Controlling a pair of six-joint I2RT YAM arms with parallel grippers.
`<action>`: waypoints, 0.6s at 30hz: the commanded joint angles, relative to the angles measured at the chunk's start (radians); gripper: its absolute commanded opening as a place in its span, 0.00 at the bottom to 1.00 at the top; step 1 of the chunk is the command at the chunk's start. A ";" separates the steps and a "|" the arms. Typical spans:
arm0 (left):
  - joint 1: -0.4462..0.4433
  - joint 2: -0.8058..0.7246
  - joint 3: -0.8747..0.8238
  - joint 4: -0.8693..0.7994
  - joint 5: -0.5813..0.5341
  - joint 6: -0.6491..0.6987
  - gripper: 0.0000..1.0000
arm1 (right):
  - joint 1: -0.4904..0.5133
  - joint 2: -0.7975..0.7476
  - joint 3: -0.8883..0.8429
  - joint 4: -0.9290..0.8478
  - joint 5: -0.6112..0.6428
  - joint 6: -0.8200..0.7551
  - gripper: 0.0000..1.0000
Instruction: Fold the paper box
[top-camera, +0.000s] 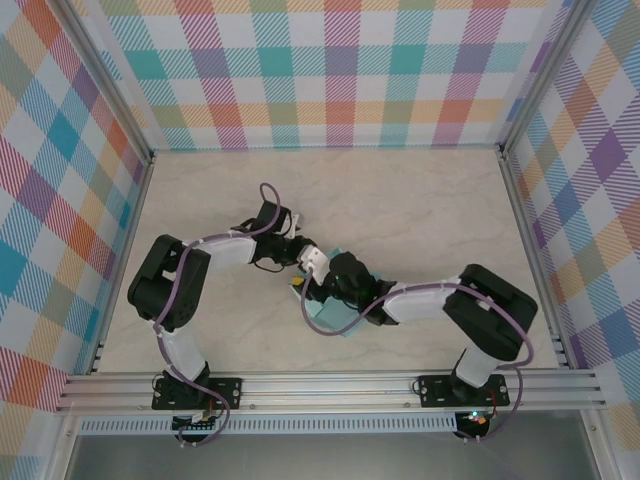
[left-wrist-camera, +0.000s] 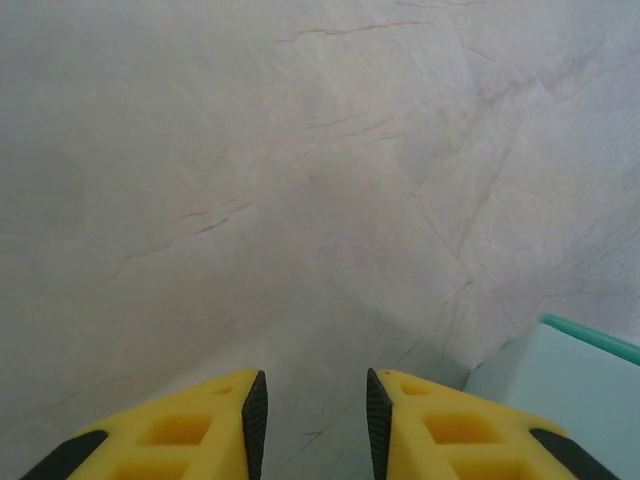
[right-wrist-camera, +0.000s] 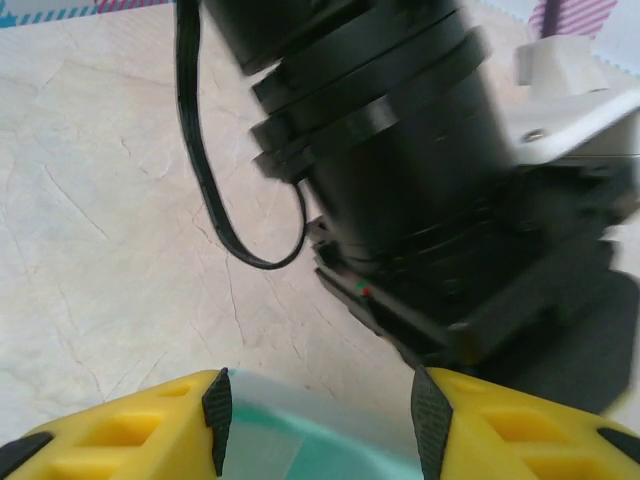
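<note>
Starting at the left gripper (left-wrist-camera: 312, 425), its yellow fingers (left-wrist-camera: 210, 435) stand spread with a clear gap, and only the bare marbled table (left-wrist-camera: 300, 150) shows between the pads; nothing is pinched. The paper box (left-wrist-camera: 570, 400) lies just beside the right-hand finger, at the lower right of that wrist view, as a pale mint panel with a darker teal edge along its top. At the right gripper (right-wrist-camera: 318, 420), the fingers straddle the mint card, which fills the gap from one black pad to the other. Whether the pads press on the card or merely stand around it cannot be told. The black wrist housing (right-wrist-camera: 420, 180) of the left arm and its cable (right-wrist-camera: 205, 180) hang close above the same spot. In the top external view both arms meet near the middle of the table, and the box sits under the right wrist, on the near side of the left gripper. As a judgement, the work is in mid-fold: the card shows a lit face and a shaded side, suggesting raised walls. The arm hides the tabs and flaps, so their state is unconfirmed. Final tucking and closure are not yet shown as done.
</note>
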 joint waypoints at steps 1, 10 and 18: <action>0.044 -0.043 0.018 -0.044 0.028 0.028 0.37 | -0.005 -0.078 0.112 -0.374 -0.076 0.052 0.53; 0.139 -0.094 0.030 -0.113 0.019 0.041 0.43 | 0.035 -0.091 0.312 -0.876 -0.098 0.115 0.54; 0.146 -0.137 -0.025 -0.060 0.178 0.070 0.48 | 0.063 -0.311 0.118 -0.699 -0.135 0.057 0.54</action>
